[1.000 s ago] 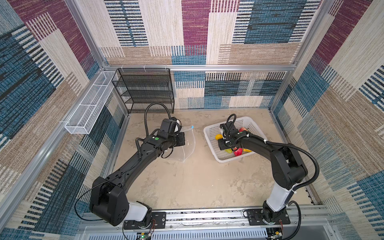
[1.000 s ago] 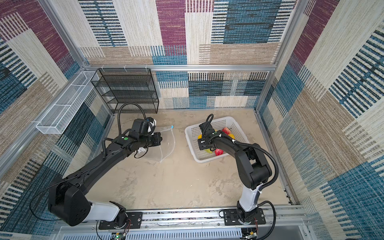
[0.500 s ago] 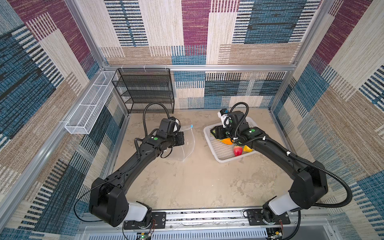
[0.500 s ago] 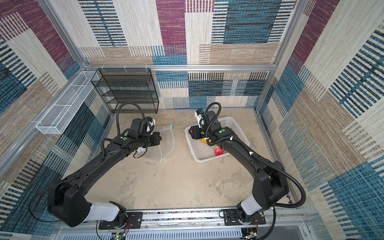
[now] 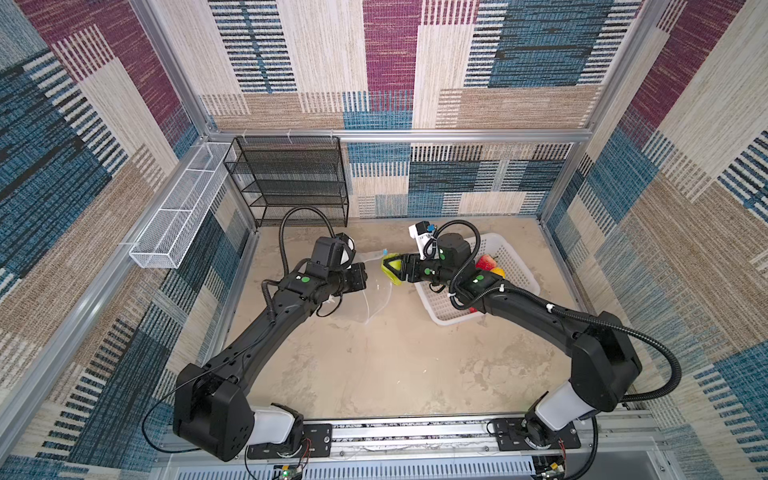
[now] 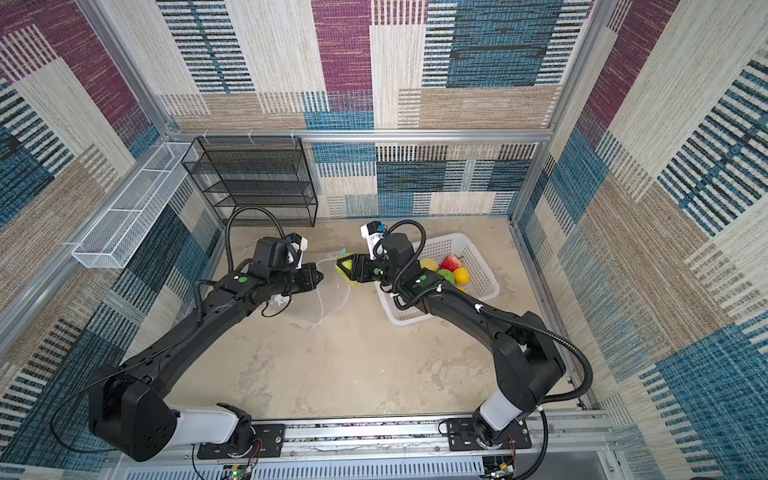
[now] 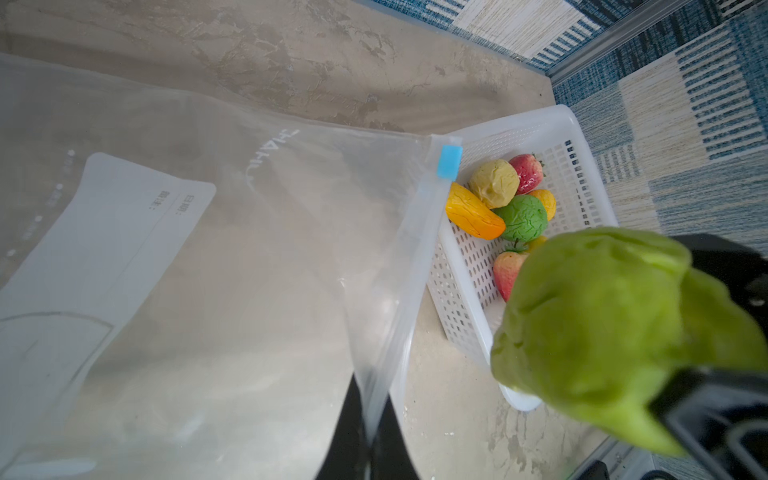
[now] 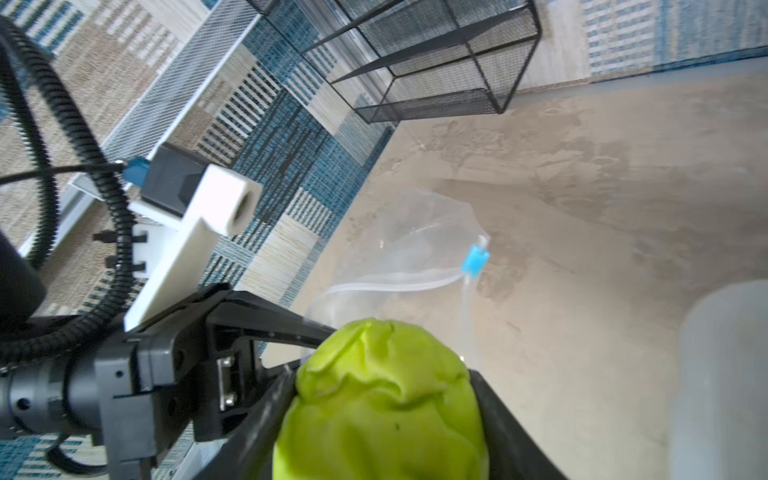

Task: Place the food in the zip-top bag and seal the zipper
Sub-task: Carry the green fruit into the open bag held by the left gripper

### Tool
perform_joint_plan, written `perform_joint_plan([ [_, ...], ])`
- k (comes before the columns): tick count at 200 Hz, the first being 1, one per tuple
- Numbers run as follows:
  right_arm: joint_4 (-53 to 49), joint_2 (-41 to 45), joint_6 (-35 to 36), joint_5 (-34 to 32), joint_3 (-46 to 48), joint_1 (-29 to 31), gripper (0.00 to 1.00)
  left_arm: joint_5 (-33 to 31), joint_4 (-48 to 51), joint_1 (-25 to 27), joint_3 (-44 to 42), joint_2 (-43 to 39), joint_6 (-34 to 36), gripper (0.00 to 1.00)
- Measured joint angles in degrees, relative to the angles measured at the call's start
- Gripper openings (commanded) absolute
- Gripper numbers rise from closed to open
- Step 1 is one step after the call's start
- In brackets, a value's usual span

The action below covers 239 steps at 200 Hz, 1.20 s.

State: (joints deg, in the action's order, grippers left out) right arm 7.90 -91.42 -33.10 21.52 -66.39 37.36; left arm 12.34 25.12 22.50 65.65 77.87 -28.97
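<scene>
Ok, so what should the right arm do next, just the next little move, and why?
Probably ease the green toy vegetable forward into the open zip-top bag: the right gripper holds it just outside the mouth, and the left gripper pinches the mouth edge up.

Bench (image 6: 353, 365): beige, mottled surface.
Zip-top bag (image 6: 328, 301): clear, left of the bench's middle; one mouth edge is lifted and the rest sags to the bench.
Left gripper (image 6: 319, 274): jaws pressed together on the bag's lifted mouth edge.
Slider tab (image 6: 343, 251): light blue, at the far end of the mouth.
Right gripper (image 6: 344, 268): closed around a green food piece (image 6: 341, 276), held off the bench just beside the bag's mouth and facing the left gripper.
Basket (image 6: 478, 257): white, perforated, near the bench's right edge; holds the basket food (image 6: 451, 262), yellow, red, green and orange.
Wire rack (image 6: 253, 183): black, at the far left corner.
</scene>
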Motion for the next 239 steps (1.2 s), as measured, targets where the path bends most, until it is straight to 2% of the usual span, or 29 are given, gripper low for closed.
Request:
perform_joint_plan([
  [59,12.04,-3.19,-6.47,1.92,6.62,1.42,0.50,2.51,-2.16,-1.66,-1.29,-0.66,-2.45,0.00],
  [103,16.81,-7.30,-8.44,2.14,6.95,1.95,0.49,4.46,-3.45,-1.86,-1.99,-0.96,-3.37,0.00],
  [144,16.65,-11.37,-10.05,2.27,3.72,2.23,0.49,6.54,-5.05,-1.86,-2.29,-0.79,-3.98,0.00],
  [166,15.34,-13.42,-10.62,1.77,1.40,2.58,0.52,6.58,-5.38,-2.01,-2.45,-0.63,-4.09,0.00],
  [220,6.40,-17.35,-10.95,-4.28,-2.14,3.91,0.58,7.30,-5.60,-1.88,-2.45,-0.83,-4.09,0.00],
  [239,3.48,-17.81,-10.34,-6.23,-3.32,4.31,0.64,7.28,-5.57,-1.90,-2.45,-0.83,-4.09,0.00],
])
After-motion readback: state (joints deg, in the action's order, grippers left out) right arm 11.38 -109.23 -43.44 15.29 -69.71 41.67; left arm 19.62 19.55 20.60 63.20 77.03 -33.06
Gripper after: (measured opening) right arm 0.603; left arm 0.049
